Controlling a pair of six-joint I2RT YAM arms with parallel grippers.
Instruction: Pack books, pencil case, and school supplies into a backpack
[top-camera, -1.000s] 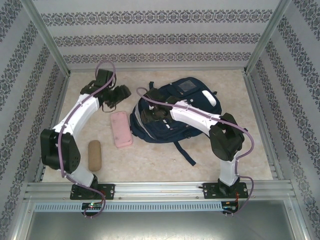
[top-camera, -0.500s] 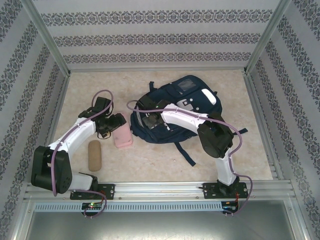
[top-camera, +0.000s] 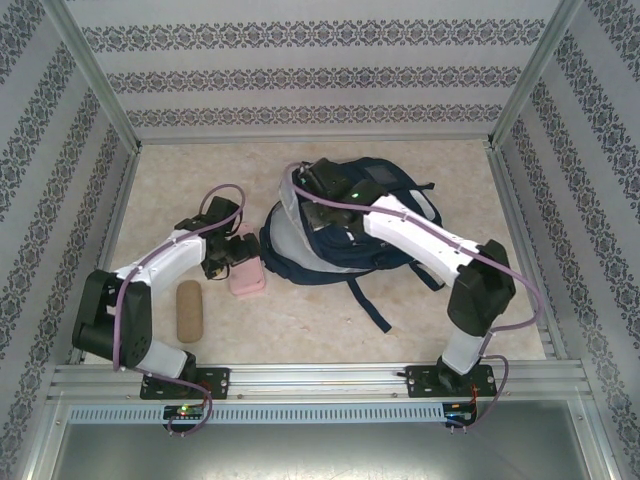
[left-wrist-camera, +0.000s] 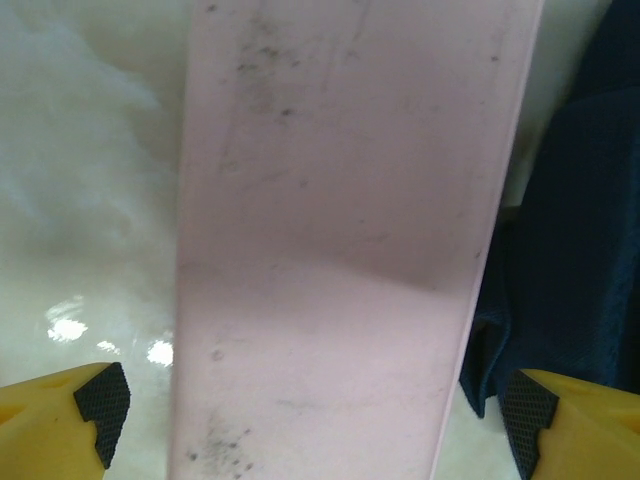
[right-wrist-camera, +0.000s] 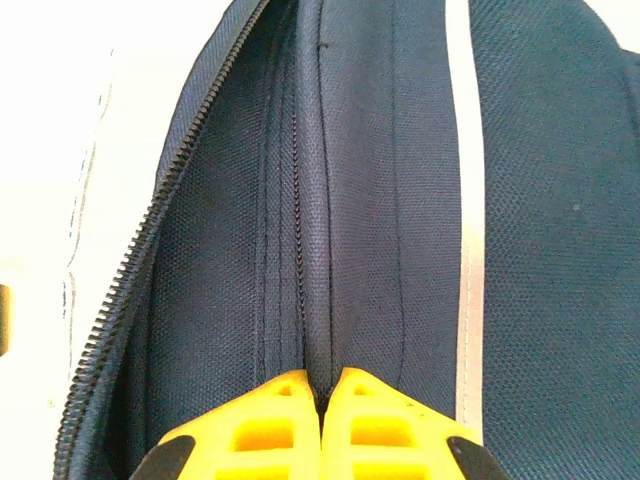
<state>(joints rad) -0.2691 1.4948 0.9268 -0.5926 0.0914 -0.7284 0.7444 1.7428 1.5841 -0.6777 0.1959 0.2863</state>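
The pale pink pencil case (top-camera: 249, 281) lies flat on the table just left of the backpack (top-camera: 345, 250). My left gripper (top-camera: 233, 256) hovers over its far end, open. In the left wrist view the pencil case (left-wrist-camera: 330, 230) runs between the two black fingertips (left-wrist-camera: 100, 400), which stand apart from its long edges. My right gripper (top-camera: 320, 205) is shut on a fold of the navy backpack's opening edge (right-wrist-camera: 350, 200) and holds it raised, so the pale lining (top-camera: 290, 238) shows. The tan oblong piece (top-camera: 188, 310) lies on the table at the front left.
A dark backpack strap (top-camera: 370, 305) trails toward the front. The open zipper teeth (right-wrist-camera: 120, 300) run along the left of the raised flap. Navy fabric (left-wrist-camera: 570, 250) lies close to the pencil case's right edge. Metal rails (top-camera: 110, 230) and patterned walls enclose the table.
My left gripper came down over the pencil case and opened wider. My right gripper shut on the backpack's edge and lifted it, exposing the pale lining.
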